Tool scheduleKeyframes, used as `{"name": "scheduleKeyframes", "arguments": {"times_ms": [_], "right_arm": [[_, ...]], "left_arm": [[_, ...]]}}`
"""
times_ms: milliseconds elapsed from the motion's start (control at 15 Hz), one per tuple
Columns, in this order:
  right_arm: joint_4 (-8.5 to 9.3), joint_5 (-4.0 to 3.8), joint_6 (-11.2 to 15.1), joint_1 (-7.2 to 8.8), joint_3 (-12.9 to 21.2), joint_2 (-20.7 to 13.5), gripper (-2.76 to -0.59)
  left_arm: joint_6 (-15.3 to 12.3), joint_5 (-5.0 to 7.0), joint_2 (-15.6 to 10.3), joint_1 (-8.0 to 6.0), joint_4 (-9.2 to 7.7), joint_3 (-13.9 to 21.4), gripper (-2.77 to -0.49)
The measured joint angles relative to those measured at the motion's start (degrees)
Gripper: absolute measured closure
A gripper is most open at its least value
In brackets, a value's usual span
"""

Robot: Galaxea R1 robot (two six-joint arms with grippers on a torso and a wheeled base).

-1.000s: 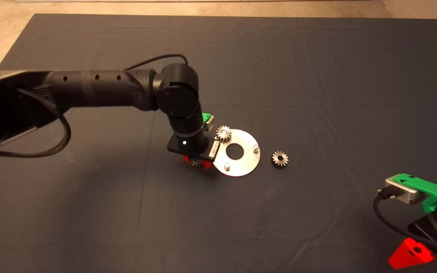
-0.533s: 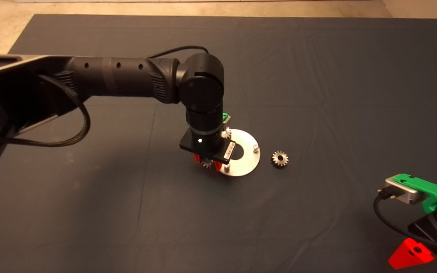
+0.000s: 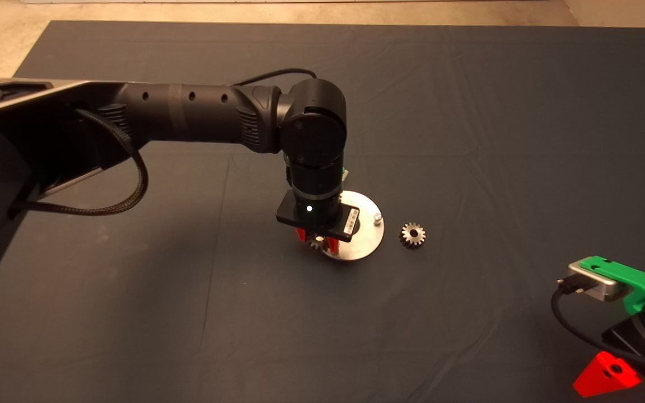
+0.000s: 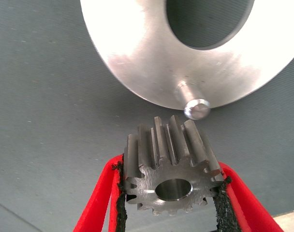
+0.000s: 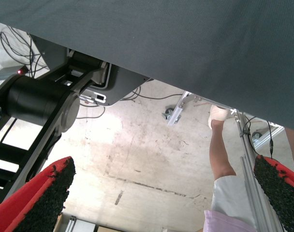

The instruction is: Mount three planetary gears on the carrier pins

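Observation:
My left gripper (image 3: 317, 242) hangs over the near-left rim of the shiny carrier disc (image 3: 366, 242) and is shut on one planetary gear (image 4: 170, 170), its bore facing the wrist camera. In the left wrist view the held gear sits just short of a carrier pin (image 4: 196, 106) that stands on the disc (image 4: 137, 53) beside its large centre hole. A second pin (image 3: 377, 218) stands bare on the disc's right side. Another gear (image 3: 412, 235) lies loose on the mat right of the disc. The left wrist hides the far-left part of the disc.
My right gripper (image 3: 607, 378) is parked at the lower right edge, fingers wide apart. Its wrist view shows the mat's edge, the floor, cables, the robot's base and a person's leg (image 5: 222, 162). Dark mat (image 3: 468, 112) stretches all around the disc.
The left arm has carried the held gear rightward, from the mat left of the disc to over its near-left rim. The wrist now covers the gear seated on the far-left pin.

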Motion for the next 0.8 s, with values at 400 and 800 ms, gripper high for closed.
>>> {"name": "scheduleKeyframes", "arguments": {"times_ms": [400,800], "right_arm": [[0.00,0.02,0.00,0.00,0.00,0.02,-2.75],[0.00,0.00,0.00,0.00,0.00,0.00,-2.75]], "left_arm": [[-0.52,0.02,1.93,0.02,0.05,-3.22,-0.95],[-3.88,0.00,2.67,0.48,0.13,-4.80,-0.95]]}}
